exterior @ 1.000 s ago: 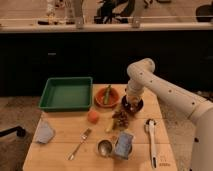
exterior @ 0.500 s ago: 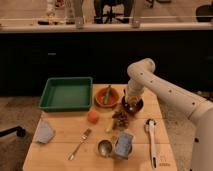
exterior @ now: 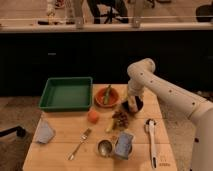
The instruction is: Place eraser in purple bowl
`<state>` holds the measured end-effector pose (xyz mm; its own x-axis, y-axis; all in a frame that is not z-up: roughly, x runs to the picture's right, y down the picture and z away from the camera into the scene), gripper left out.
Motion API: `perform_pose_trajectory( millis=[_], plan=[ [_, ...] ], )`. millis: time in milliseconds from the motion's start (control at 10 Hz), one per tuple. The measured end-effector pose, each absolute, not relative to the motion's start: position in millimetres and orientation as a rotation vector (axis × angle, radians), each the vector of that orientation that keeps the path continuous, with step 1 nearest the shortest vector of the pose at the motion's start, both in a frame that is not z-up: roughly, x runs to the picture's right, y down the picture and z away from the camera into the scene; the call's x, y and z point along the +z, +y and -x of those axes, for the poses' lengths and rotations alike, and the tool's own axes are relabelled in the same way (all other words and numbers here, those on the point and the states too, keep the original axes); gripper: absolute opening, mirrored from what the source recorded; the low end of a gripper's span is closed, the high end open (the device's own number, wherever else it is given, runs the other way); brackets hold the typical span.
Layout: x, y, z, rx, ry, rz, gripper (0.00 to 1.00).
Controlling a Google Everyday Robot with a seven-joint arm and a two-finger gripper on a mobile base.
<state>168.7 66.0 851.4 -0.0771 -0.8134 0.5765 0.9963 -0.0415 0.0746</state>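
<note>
The purple bowl [exterior: 135, 106] sits at the far right of the wooden table [exterior: 60, 135], right of the orange bowl [exterior: 106, 97]. It is dark and mostly covered by my arm. My gripper [exterior: 132, 103] points down directly over the bowl, its tip at or inside the rim. A pale object that may be the eraser [exterior: 131, 105] shows at the gripper tip over the bowl; I cannot tell if it is still held.
A green tray [exterior: 66, 93] stands at the back left. An orange fruit [exterior: 93, 116], a brown snack pile [exterior: 120, 118], a fork [exterior: 80, 143], a metal cup [exterior: 104, 148], a blue packet [exterior: 124, 144], a white brush [exterior: 151, 138] and a grey cloth [exterior: 44, 132] lie around.
</note>
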Motion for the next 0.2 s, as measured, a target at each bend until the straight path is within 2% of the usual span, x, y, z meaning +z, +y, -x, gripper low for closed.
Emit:
perform_pose_trajectory(
  millis=[200],
  plan=[
    [851.7, 66.5, -168.6, -1.578, -0.536, 0.441, 0.76]
  ],
)
